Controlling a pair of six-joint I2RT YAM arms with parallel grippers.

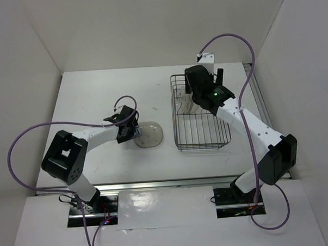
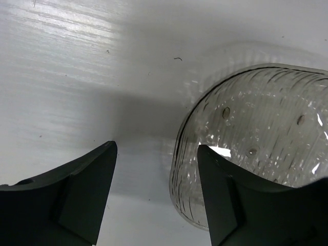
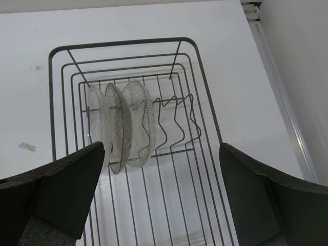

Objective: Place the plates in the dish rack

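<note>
- Left gripper (image 2: pixel 156 148): the jaws stand well apart, low over the white table (image 2: pixel 77 61). Its two dark fingers (image 2: pixel 77 200) straddle the near rim of a plate (image 2: pixel 266 128). One finger hangs over bare table just beside the rim, the other over the plate's inner side. Nothing is clamped. Whether the second finger touches the plastic cannot be told.
- Plate on the table: rounded-square and translucent, smoky in tint, with fine ribs and a few dark dots. It lies flat. In the top view it sits near the left side of the dish rack (image 1: pixel 208 133), outside it and not touching it.
- Right gripper (image 3: pixel 162 147): the jaws are spread wide, with nothing between them and nothing touched. It hovers above the dish rack, and its camera looks down along the wire floor.
- Three plates (image 3: pixel 117 128): these stand on edge in the rack's upright wire slots, side by side and close together. From above they occupy the far left part of the rack. More bent wire uprights stand just beside them.
- Dish rack: a dark rectangular wire basket with raised sides, resting on the table in front of the right arm.
- Green light (image 1: pixel 213 92): this glows on the right arm near its wrist.
- Purple cable (image 1: pixel 231 38): one runs in a loop along each arm.
</note>
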